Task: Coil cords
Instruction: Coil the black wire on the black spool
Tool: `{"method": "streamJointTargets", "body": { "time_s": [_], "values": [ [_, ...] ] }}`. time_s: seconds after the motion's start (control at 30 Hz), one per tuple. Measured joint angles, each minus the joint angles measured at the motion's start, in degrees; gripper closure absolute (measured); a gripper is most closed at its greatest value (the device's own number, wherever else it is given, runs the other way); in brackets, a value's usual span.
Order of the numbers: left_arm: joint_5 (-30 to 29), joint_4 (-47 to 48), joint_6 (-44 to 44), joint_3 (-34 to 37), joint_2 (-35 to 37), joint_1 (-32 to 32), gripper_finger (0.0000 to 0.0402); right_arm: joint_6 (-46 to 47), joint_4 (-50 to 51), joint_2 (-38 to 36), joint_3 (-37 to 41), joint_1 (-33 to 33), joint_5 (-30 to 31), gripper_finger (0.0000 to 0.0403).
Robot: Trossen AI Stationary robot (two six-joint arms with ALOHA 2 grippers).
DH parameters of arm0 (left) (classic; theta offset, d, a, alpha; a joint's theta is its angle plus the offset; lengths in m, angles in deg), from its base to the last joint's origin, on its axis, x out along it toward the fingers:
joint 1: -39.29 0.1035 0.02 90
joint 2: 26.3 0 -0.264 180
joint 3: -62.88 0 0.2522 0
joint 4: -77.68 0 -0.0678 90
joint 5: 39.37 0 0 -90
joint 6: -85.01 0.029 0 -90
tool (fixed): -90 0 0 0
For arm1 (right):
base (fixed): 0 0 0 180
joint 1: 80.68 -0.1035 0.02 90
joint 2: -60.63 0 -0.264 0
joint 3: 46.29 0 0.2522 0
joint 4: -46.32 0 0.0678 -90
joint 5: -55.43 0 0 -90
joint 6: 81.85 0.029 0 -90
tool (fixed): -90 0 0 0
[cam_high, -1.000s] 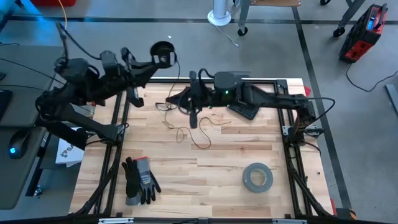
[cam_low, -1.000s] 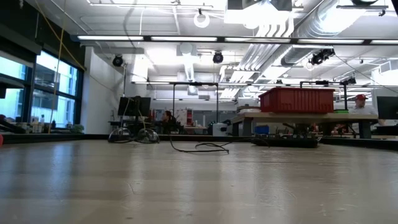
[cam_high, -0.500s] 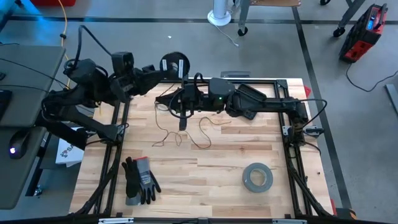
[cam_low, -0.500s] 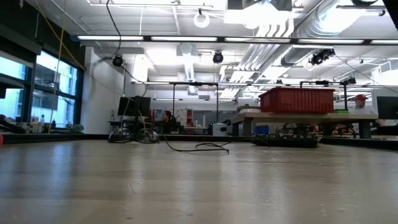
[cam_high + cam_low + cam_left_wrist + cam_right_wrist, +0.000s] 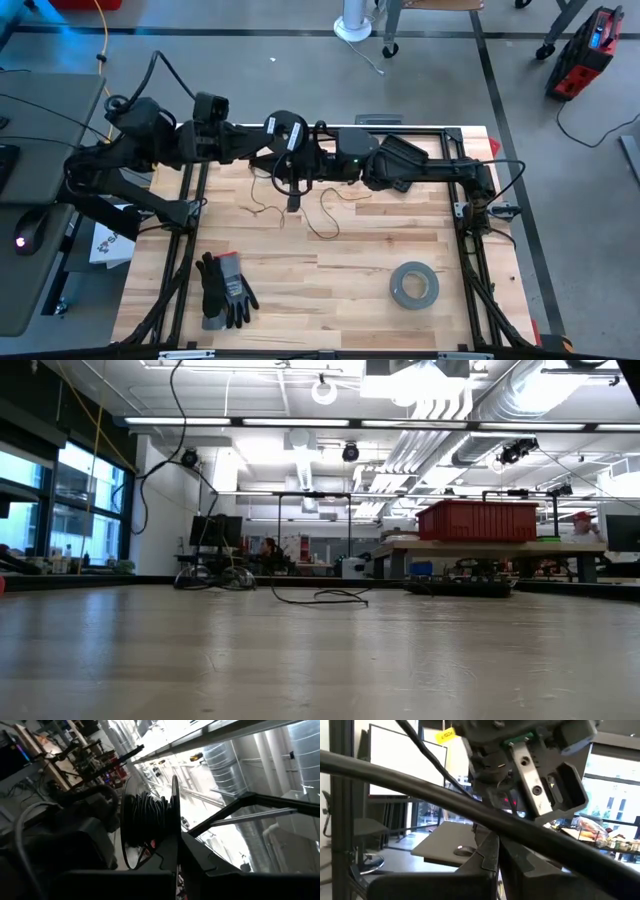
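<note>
L end effector [image 5: 275, 135] pinching spool [image 5: 285, 130], cord [image 5: 322, 213] wound on; R end effector [image 5: 293, 172] pressed shut nearby.

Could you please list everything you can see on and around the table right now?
spool: one, black, held up over the table's far edge, wound cord showing in the left wrist view
cord: one, thin dark, loose on the table below the claws
tape roll: one, grey, near right of table
gloves: a pair, black and grey, near left
table: one, light wood
left claw: shut on spool
right claw: shut, at table's far middle
</note>
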Motion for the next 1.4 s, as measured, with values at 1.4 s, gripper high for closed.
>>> {"method": "streamJointTargets", "body": {
  "time_s": [1.4],
  "values": [
    [-2.86, 4.0, -7.49, 0.02, 0.65, 1.05, 0.0401, 1.22, -12.08, -0.3, -0.13, 3.36, 0.59, 0.0403]
  ]
}}
